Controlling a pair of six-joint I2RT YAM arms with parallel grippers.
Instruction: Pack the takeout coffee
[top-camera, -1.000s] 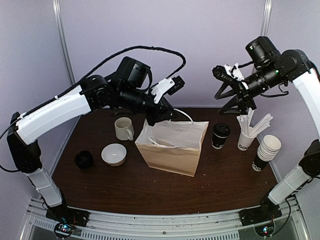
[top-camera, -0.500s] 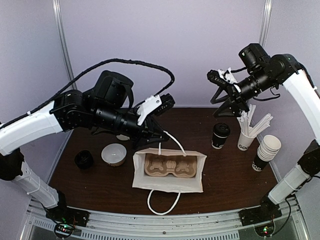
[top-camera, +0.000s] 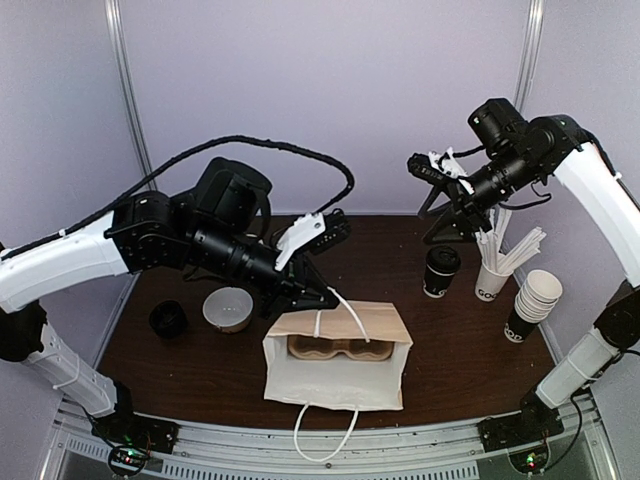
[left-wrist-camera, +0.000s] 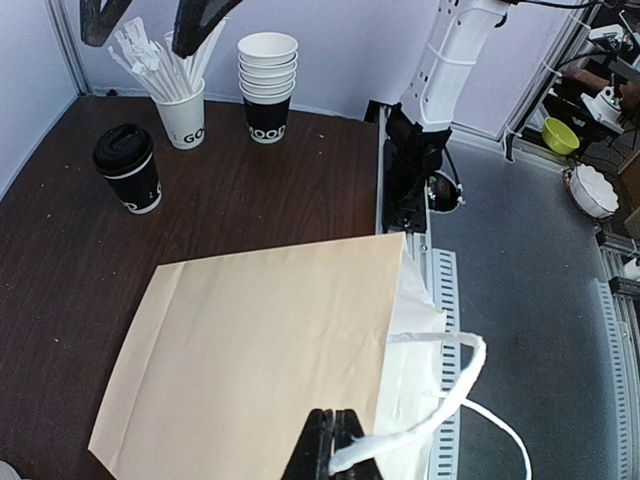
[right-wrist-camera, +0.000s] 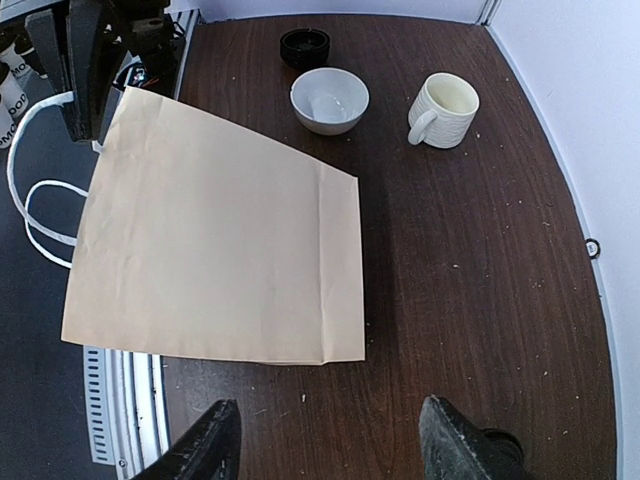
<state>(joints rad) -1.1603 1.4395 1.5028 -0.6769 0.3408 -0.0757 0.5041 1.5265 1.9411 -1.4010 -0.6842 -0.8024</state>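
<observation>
bag (top-camera: 335, 378) tipped further, left gripper (left-wrist-camera: 333, 447) nearer

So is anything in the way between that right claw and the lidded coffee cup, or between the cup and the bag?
Nothing visible. The right gripper hangs open above the takeout coffee with only air between. Bare table separates the cup from the paper bag, which the left gripper holds by a handle.

White arm links (top-camera: 62, 265), black joints (top-camera: 160, 230), looping cable (top-camera: 250, 144), black left end effector (left-wrist-camera: 335, 428)
</observation>
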